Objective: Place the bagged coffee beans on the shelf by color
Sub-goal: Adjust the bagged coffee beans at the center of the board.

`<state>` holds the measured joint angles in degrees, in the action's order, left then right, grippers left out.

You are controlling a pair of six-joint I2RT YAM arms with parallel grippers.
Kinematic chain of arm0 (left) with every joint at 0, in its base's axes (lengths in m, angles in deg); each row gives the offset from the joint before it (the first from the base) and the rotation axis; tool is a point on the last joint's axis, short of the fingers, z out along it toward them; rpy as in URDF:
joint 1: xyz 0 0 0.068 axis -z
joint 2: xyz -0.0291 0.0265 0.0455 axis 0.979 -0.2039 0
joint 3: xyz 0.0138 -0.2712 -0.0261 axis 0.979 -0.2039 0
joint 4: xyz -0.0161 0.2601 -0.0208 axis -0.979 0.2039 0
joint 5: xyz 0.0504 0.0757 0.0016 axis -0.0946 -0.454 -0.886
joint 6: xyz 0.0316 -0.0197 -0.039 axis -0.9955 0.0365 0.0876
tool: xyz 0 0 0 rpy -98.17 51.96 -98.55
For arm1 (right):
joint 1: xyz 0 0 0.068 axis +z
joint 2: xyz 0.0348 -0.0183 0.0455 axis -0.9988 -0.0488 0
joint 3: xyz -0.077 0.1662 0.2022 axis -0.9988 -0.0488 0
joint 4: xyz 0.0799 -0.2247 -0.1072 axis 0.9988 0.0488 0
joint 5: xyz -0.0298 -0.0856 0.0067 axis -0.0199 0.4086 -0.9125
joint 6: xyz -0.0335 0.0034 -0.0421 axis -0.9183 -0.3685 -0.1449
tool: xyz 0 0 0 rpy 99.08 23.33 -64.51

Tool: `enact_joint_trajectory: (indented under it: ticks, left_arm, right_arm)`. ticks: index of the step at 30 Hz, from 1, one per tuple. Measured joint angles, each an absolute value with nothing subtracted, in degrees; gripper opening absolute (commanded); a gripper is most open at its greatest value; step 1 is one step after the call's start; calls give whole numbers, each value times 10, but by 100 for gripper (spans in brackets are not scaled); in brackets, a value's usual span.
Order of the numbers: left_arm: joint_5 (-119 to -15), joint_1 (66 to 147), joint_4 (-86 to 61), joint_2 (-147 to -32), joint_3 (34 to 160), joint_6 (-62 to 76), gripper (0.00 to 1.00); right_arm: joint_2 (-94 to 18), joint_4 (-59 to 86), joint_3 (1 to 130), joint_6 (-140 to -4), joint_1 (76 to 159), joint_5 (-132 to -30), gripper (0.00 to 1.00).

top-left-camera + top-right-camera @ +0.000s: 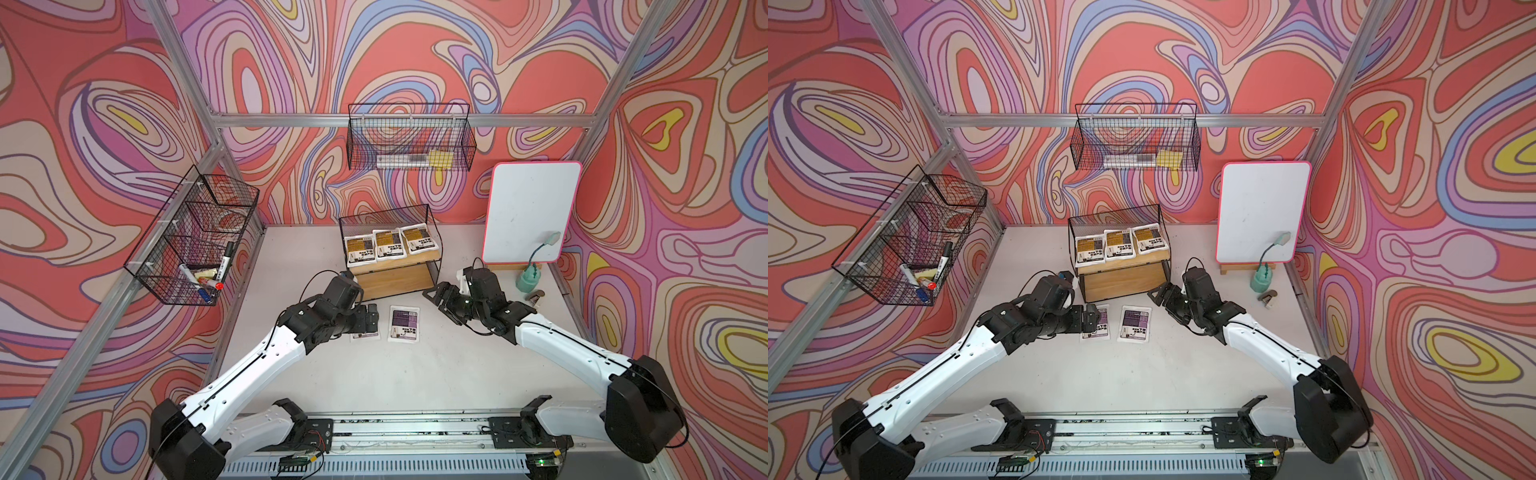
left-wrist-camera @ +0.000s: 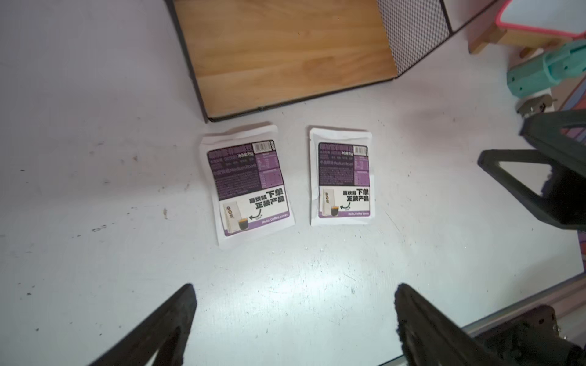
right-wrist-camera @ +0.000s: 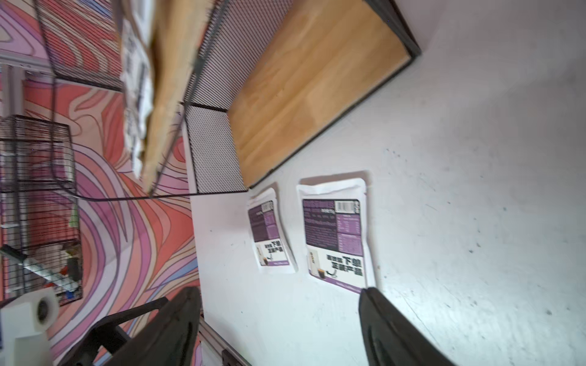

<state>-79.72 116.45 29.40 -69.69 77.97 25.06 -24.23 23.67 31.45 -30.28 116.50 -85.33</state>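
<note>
While left gripper and right gripper hang spread and empty, two purple coffee pouches lie flat at six o'clock of the shelf, three orange pouches on its upper board; so flush, the purple pair may slip a pinch.

We are seeing bright, even overhead light in both top views, casting only soft shadows on the table. In the right wrist view the shelf is smearing out of focus, its wires curving. Glare is whitening the table in the left wrist view.
</note>
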Motion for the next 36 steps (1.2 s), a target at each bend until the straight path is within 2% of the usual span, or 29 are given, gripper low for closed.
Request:
enact_joint_trajectory:
  ticks: [5,11,23,36]
  left_arm:
    - [-790,1210,243,-729,743,248,99]
    - [-758,1222,183,-807,736,223,99]
    - [-711,1224,139,-971,807,157,99]
    - [-700,1225,132,-1025,818,136,99]
  right_arm:
    - [-242,228,239,-306,1165,-855,80]
    - [-219,229,198,-306,1165,-843,80]
    - [-158,251,179,-303,1165,-810,81]
    - [-110,296,170,-297,1136,-800,81]
